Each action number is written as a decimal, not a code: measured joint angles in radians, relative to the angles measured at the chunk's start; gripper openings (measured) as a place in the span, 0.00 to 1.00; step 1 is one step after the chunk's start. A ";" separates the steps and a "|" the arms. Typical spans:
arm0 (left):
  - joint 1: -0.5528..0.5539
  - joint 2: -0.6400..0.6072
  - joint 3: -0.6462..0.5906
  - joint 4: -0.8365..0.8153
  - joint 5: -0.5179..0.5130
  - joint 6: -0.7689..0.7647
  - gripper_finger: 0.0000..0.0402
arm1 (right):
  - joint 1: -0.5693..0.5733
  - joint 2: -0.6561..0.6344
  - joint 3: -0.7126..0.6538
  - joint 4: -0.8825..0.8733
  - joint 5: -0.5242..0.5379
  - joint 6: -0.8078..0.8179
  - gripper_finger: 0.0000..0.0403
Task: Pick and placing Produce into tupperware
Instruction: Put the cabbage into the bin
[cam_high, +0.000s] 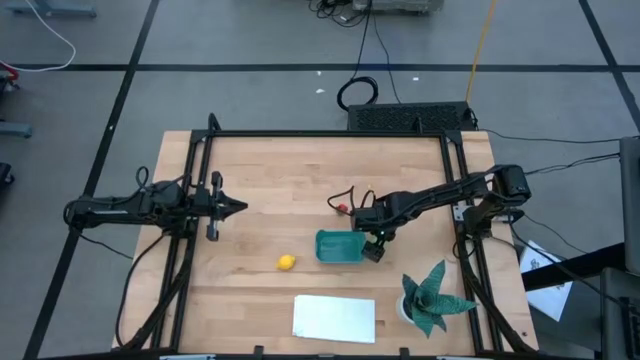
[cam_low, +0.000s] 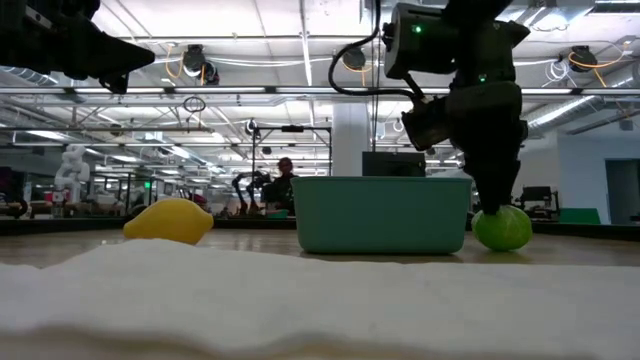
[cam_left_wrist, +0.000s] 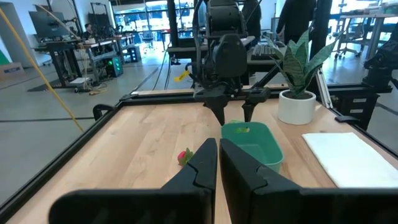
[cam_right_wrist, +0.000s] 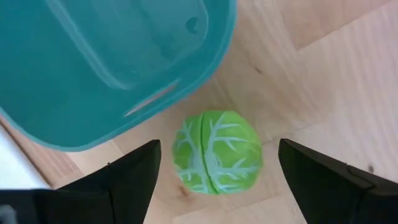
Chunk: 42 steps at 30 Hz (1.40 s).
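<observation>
Right end effector (cam_right_wrist: 214, 171): hanging wide open over the round light-green piece (cam_right_wrist: 216, 151), fingers flanking it, gripping nothing.
Key relation: green piece is lying straight below, centred in the gap, on the tabletop (cam_high: 270, 180) just beside the teal tub (cam_high: 340, 246).
Nearer arm: right.
Left end effector (cam_high: 236, 207): waiting shut and empty, well apart.
Other produce: lemon (cam_high: 286, 262) and red piece (cam_left_wrist: 185, 155) are sitting outside the tub.

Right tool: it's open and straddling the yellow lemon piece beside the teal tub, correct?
Not quite. The right tool is open beside the teal tub, but the piece between its fingers is the round light-green one, as the right wrist view shows. The yellow lemon piece lies apart on the table.
</observation>
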 joint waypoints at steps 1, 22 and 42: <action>0.000 0.000 0.000 0.000 0.000 0.000 0.06 | 0.000 0.000 -0.010 0.013 -0.002 -0.002 0.79; 0.000 0.000 0.000 0.001 0.000 0.003 0.06 | 0.000 0.000 -0.098 0.109 -0.004 -0.024 0.79; 0.000 0.000 0.000 0.001 0.000 0.003 0.06 | -0.004 0.000 -0.098 0.099 -0.057 -0.023 0.59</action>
